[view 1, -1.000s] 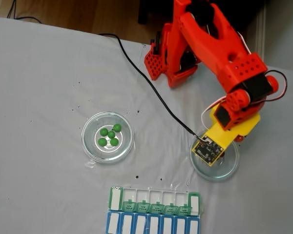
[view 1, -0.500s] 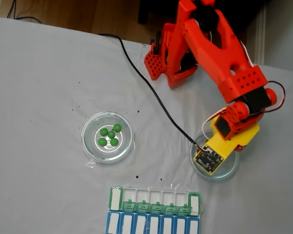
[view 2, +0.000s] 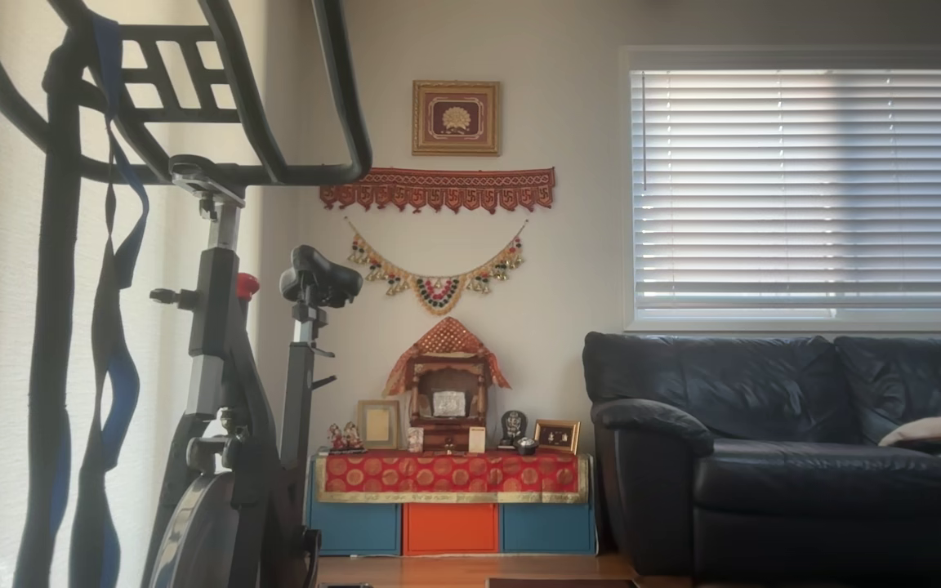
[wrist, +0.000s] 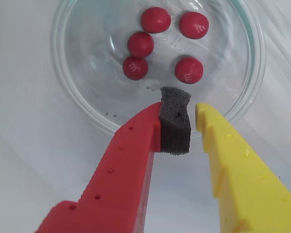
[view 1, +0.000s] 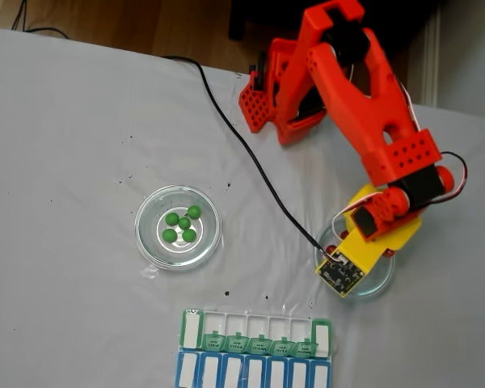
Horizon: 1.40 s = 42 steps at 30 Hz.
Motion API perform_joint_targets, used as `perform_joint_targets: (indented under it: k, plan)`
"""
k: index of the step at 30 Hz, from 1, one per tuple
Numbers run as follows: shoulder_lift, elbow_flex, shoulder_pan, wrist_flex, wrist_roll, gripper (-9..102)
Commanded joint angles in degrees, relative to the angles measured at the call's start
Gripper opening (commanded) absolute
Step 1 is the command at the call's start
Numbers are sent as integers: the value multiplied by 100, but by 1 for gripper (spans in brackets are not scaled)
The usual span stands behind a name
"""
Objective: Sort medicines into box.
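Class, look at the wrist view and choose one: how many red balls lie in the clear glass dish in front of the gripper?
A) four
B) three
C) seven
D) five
D: the wrist view shows five red balls inside the clear glass dish, grouped in its far half, just ahead of the nearly closed gripper, which holds none of them.
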Motion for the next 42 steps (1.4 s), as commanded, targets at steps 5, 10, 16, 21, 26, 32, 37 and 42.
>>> perform_joint_targets:
  k: [5, 10, 16, 21, 26, 32, 37, 42]
  plan:
    - [-53, -615, 9, -70, -35, 18]
    - [-53, -545, -44, -79, -18, 26]
    - [-176, -545, -44, -176, 0, 35]
    - [-290, -510, -62, -343, 53, 36]
    - [-536, -439, -97, -633, 132, 41]
    - [-844, -492, -132, -826, 246, 40]
    - [-1020, -492, -202, -923, 308, 40]
    - [-1143, -422, -220, -1099, 299, 39]
